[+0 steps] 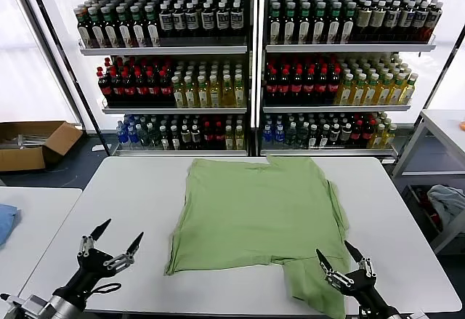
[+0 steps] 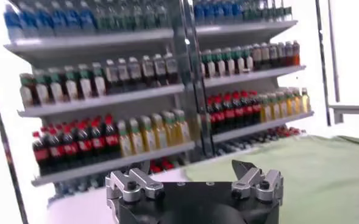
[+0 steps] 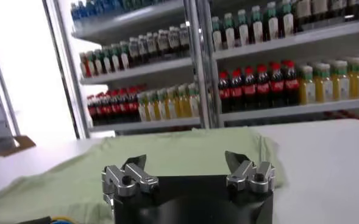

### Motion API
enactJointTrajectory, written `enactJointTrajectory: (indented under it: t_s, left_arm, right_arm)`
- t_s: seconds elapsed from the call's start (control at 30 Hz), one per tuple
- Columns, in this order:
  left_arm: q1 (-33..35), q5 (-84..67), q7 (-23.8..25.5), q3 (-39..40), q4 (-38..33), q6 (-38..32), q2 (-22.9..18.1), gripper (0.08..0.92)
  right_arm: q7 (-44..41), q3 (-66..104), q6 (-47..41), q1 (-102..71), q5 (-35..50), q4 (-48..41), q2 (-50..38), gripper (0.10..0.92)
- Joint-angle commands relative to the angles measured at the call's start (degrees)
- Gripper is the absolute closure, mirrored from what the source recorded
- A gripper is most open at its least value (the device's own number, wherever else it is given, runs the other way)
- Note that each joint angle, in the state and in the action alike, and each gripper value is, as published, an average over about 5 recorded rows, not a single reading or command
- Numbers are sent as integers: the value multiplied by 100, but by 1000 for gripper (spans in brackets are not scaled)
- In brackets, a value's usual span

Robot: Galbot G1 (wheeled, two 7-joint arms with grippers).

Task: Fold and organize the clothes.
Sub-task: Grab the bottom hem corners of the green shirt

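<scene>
The light green shirt (image 1: 258, 213) lies on the white table (image 1: 123, 203), back side up, with its left part folded inward and one sleeve (image 1: 316, 286) hanging toward the front edge. Collar, buttons and logo are hidden. My left gripper (image 1: 115, 240) is open and empty above the table's front left, apart from the shirt. My right gripper (image 1: 341, 257) is open and empty at the front right, over the near sleeve. The shirt also shows in the left wrist view (image 2: 301, 176) and in the right wrist view (image 3: 179, 152), beyond the open fingers.
Shelves of bottles (image 1: 254, 65) stand behind the table. A cardboard box (image 1: 33, 144) lies on the floor at the left. A blue cloth (image 1: 6, 221) lies on a side table at the left. A pale cloth (image 1: 447, 203) lies at the right.
</scene>
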Motion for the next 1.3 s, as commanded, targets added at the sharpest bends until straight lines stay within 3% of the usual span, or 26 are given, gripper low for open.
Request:
enactJointTrajectory:
  t_s: [0.03,0.3,0.67,0.87,1.3]
  left_arm:
    - [35,-78,-980,1563,-85,1557,1052,177]
    - [-378,-175,-1306,1810,220,1963,908,177]
    - [-765,-286,-1432,2069,592,2120,887,177]
    - [-925,-289,-1449,2157,781,2129,839,199]
    - [-805,-301,-1330,2235,666,2044,931,562]
  right_arm:
    - [618,-44,-697,-698,-130,433,-555,203]
    - [653,-89,-766,-1071,-365,782,-321,203]
    - [773,-218,-762,-1088,-485,598,-162,215]
    - [789,-260,-712,-1069,-450,480,-106,361]
    - [668,-313,-551,-1015,-390,410,85,733]
